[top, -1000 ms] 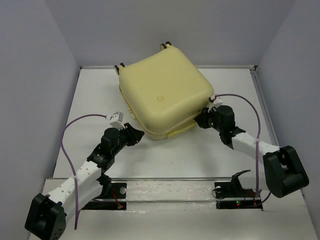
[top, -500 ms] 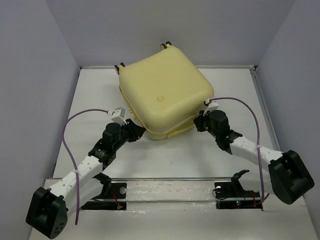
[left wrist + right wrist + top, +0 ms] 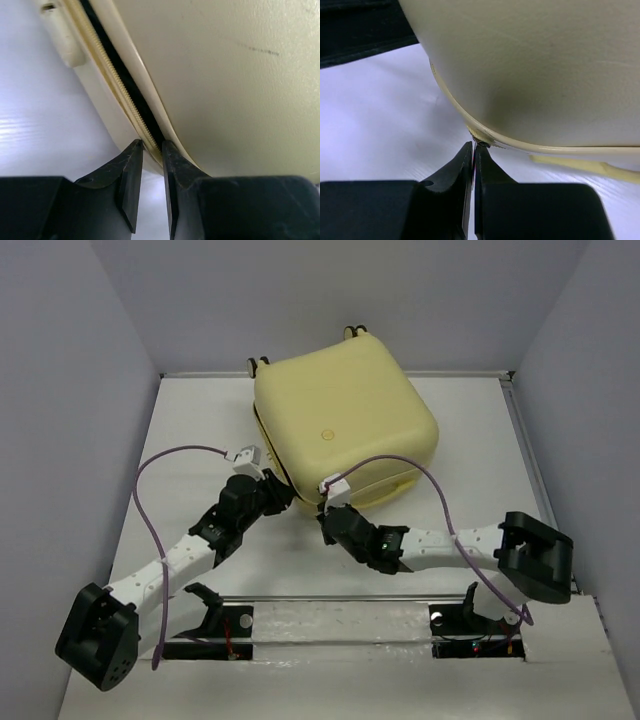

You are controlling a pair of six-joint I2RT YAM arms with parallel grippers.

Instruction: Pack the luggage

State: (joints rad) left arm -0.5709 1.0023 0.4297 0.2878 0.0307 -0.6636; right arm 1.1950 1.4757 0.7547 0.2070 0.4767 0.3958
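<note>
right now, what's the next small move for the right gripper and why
Probably draw the right gripper slowly along the zipper toward the left gripper. It looks pinched on a small tab at the luggage's near corner, and the left wrist view shows the zipper gaping open there.

One luggage (image 3: 345, 410), one left end effector (image 3: 151, 149), one right end effector (image 3: 473, 147), two purple cables (image 3: 137, 490) (image 3: 382, 458), seemingly two wheels (image 3: 253, 366) (image 3: 352, 331).

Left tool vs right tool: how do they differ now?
Left tool has a narrow gap between its fingers, at the zipper; right tool is pinched shut. Left tool sits at the left side of the luggage; right tool at its near corner. Both meet the shell's lower edge.
</note>
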